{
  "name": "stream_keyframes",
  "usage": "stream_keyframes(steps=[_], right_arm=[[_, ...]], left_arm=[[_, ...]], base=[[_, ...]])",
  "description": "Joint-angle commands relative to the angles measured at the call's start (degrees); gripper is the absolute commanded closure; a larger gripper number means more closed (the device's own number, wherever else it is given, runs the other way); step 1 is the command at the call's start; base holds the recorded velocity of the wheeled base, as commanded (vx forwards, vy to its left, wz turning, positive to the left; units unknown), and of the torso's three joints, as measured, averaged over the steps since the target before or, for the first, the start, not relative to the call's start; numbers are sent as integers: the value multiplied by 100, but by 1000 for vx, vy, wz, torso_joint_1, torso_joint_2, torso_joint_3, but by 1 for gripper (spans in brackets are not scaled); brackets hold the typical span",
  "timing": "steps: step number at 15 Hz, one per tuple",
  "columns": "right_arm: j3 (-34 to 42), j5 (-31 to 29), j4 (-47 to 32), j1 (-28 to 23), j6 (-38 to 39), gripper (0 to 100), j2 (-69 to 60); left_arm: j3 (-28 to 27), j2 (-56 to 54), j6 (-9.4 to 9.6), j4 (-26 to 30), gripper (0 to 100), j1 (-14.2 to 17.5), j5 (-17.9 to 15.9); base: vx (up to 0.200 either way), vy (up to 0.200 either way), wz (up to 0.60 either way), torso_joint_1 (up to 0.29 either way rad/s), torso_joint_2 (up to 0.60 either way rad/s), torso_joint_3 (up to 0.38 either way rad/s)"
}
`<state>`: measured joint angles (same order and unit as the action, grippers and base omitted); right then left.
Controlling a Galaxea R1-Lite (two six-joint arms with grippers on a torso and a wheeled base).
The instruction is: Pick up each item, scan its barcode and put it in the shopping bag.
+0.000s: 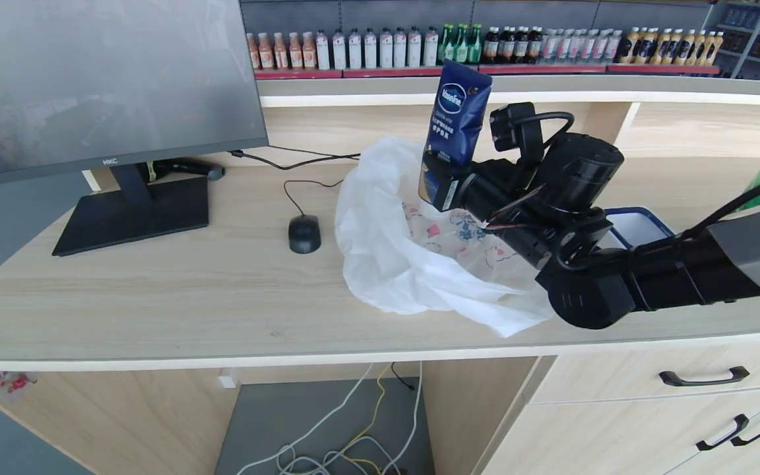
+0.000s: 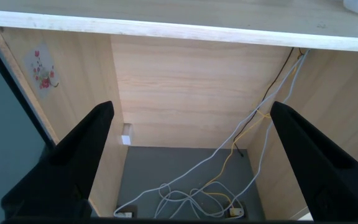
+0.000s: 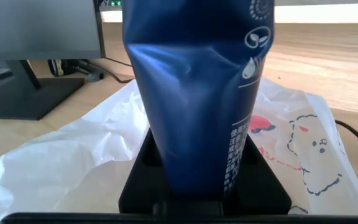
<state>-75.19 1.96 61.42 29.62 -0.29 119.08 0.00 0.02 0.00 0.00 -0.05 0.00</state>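
Right jaws clench dark blue plastic pouch (image 1: 456, 112) upright over crumpled white plastic shopping bag (image 1: 380, 264) on wooden tabletop (image 1: 189, 290); left jaws released, below it. Judged: pouch not yet bagged.

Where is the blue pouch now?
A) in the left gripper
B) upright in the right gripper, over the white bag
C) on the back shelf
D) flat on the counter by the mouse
B: the right gripper is shut on the blue pouch, upright above the shopping bag.
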Motion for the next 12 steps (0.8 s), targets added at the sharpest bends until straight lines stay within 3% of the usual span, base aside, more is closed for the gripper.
stream_keyframes(steps=[1, 12], right_arm=[[-180, 6, 2, -97, 3, 100, 204], [-312, 32, -7, -132, -15, 100, 599]], left_arm=[[0, -2, 0, 0, 0, -4, 0], [0, -2, 0, 0, 0, 5, 0]], base=[[0, 0, 0, 0, 0, 0], [0, 0, 0, 0, 0, 0]])
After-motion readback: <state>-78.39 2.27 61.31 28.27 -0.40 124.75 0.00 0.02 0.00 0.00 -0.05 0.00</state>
